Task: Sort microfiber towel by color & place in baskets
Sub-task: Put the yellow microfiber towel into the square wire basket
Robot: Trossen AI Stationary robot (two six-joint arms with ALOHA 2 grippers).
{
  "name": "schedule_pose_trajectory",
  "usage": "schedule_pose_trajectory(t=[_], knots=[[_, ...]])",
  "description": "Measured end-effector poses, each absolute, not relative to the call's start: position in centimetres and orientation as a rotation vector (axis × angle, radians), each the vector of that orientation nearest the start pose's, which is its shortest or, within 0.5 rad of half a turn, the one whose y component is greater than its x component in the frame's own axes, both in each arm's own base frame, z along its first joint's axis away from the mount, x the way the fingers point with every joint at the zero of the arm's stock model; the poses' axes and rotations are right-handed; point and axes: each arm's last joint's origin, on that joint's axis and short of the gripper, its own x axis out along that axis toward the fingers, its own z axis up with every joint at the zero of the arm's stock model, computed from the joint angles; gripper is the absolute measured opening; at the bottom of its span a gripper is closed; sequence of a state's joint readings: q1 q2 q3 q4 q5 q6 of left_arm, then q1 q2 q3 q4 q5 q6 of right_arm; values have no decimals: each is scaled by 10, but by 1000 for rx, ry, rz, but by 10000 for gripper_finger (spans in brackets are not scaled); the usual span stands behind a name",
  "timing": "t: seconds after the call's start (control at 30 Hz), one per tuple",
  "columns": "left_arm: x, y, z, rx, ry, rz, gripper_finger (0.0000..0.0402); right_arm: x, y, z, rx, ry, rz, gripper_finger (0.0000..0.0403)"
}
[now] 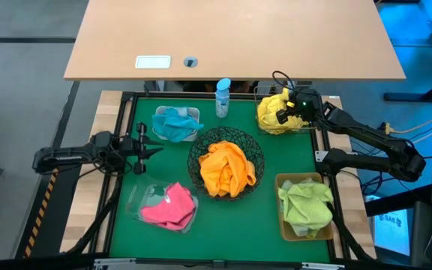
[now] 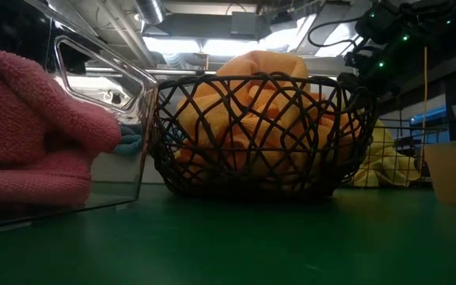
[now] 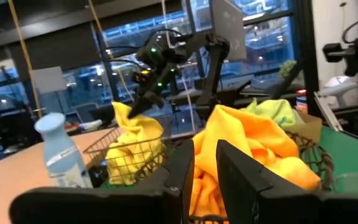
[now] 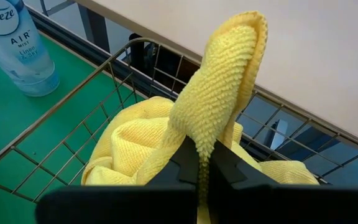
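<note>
The right pincer [image 1: 282, 115] hangs over the square wire basket [image 1: 307, 127] at the far right corner of the green bench [image 1: 268, 214], its fingers clamped shut on a fold of the yellow towel [image 1: 271, 111]. In the right wrist view that fold stands up in a tall peak [image 4: 225, 93] above the rest of the cloth, which lies bunched inside the wire walls [image 4: 61, 130]. Just beside the basket, on the far edge of the mat, stands a blue-capped spray bottle [image 1: 223, 97].

The left arm waits at the left edge of the bench, its pincer [image 1: 145, 146] pointing inward across the mat, the fingers [image 3: 241, 171] parted by a narrow gap with nothing between them.

At the middle of the bench sits the round black wire-mesh bowl [image 1: 255, 148], filled with an orange towel [image 1: 227, 169]; the low view shows the orange cloth [image 2: 252, 119] heaped above the bowl's rim. A teal towel [image 1: 175, 122] lies in the white rectangular tub [image 1: 194, 112] at the far left. A pink towel [image 1: 171, 206] rests in the clear plastic tray [image 1: 135, 201] at the near left, spilling toward its inner edge. A light-green towel [image 1: 306, 206] fills the tan rectangular bin [image 1: 285, 180] at the near right. Beyond the mat stands a pale wooden table [image 1: 276, 37].
</note>
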State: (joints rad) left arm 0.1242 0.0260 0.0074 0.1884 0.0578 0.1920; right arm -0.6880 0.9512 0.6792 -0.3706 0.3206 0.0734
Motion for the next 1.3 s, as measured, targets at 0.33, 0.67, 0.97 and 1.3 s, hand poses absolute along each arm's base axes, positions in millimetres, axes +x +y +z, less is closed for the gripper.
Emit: schedule_pose_trajectory(t=[0.33, 0.67, 0.97, 1.3], knots=[[96, 11, 179, 183, -136, 99, 64, 145, -131, 253, 185, 624, -1001, 5], [96, 11, 179, 76, -142, 100, 64, 145, -131, 253, 184, 624, -1005, 5], [97, 11, 168, 82, -18, 100, 64, 145, -131, 254, 184, 623, -1005, 87], [97, 12, 167, 73, -14, 119, 64, 145, -129, 255, 196, 607, -963, 174]])
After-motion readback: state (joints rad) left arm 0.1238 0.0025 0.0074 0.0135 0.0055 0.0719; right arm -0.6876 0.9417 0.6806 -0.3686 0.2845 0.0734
